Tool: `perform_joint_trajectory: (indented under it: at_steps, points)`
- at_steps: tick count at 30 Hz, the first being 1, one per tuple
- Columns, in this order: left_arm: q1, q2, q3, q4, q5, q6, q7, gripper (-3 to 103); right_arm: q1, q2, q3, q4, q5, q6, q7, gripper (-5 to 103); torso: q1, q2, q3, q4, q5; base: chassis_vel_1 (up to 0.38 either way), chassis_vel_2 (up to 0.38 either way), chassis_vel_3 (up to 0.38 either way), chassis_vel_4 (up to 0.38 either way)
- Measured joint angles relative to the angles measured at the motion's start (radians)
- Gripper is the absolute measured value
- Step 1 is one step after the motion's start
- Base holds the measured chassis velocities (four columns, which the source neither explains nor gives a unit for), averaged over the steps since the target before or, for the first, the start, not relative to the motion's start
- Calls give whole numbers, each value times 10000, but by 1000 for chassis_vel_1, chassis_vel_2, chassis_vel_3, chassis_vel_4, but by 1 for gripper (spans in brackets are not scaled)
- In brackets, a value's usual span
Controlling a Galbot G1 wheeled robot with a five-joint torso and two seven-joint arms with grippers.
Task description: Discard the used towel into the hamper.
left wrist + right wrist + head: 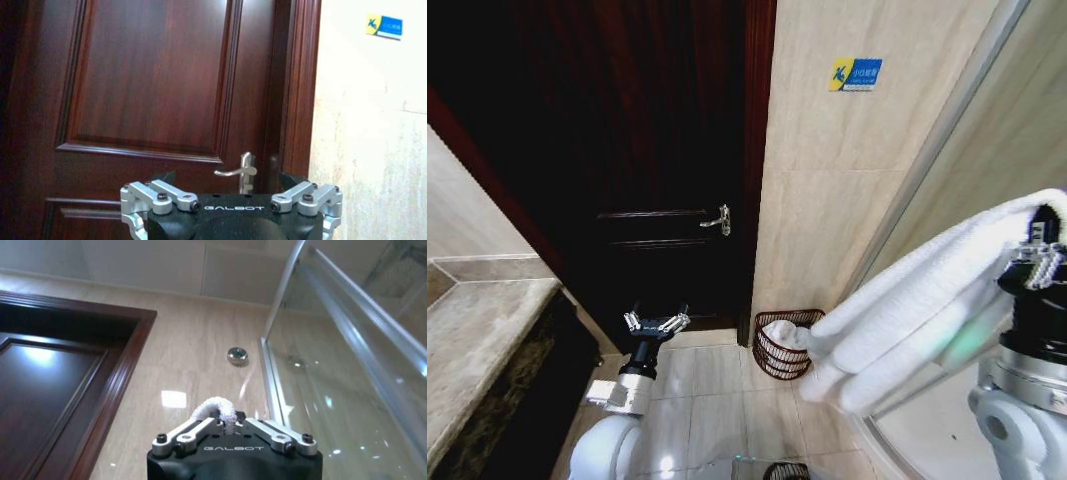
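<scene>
My right gripper (1035, 248) is raised at the right and is shut on the white towel (907, 320). The towel hangs down and to the left in a thick fold, and its lower end reaches the hamper's right side. A small tuft of towel (215, 407) sticks out between the shut fingers of that gripper (227, 424). The hamper (772, 358), a small dark reddish-brown woven basket, stands on the floor against the wall by the door frame, with something white lying inside. My left gripper (657, 322) is held low in front of the door, open and holding nothing (228, 179).
A dark wooden door (647, 150) with a metal handle (718, 220) fills the back left. A stone counter (477, 340) runs along the left. A glass shower screen (947, 130) stands at the right. A small dark round object (785, 471) lies on the tiled floor.
</scene>
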Motion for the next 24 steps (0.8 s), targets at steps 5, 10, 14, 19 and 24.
perform_joint_trajectory:
  at_steps: [5,10,14,19,24]
  points:
    - [-3,0,0,0,0,0,0,100,17,-8,-38,0,-8,96,0,3,5,-1,1,-2,-1,-180,159,165,-182]
    - [-4,0,0,0,0,0,0,100,45,-34,-59,6,-20,177,-17,3,17,-6,5,2,0,-133,162,152,-134]
    - [-3,0,0,0,0,0,0,100,58,-90,-67,51,-18,177,-29,3,9,-5,3,-5,-8,-48,64,43,-26]
    - [0,0,0,0,0,0,0,100,150,-224,-70,-1,-6,170,-35,3,-5,0,-2,-2,-5,41,-7,-15,39]
    - [0,0,0,0,0,0,0,100,297,-398,-70,-180,61,114,-36,3,-3,0,-1,-1,-2,67,13,8,67]
